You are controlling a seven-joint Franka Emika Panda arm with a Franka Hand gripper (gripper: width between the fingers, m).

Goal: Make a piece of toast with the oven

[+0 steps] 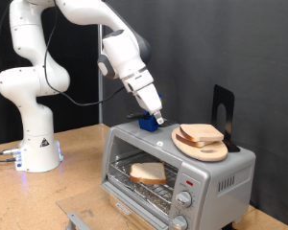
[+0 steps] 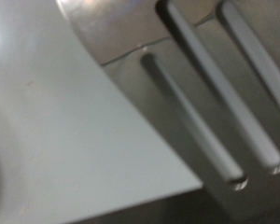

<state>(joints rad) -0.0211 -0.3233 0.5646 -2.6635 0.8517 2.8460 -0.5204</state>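
The silver-grey oven (image 1: 221,172) stands on the wooden table in the exterior view's lower right. One slice of pale bread with a tan crust, the piece of toast (image 1: 147,172), lies on the wire rack inside it. The oven's glass door looks folded down in front (image 1: 75,218). My gripper (image 1: 158,119) points down just above the oven's top, at its back left corner, next to a small blue object (image 1: 145,123). Nothing shows between its fingers. The wrist view is blurred: a pale grey surface (image 2: 75,121) and long grey slots (image 2: 191,117).
A round wooden plate (image 1: 194,148) with other bread slices (image 1: 202,133) sits on the oven's top at the right. A black stand (image 1: 222,103) rises behind it. Two knobs (image 1: 185,201) are on the oven's front right. The robot base (image 1: 34,144) stands at the left.
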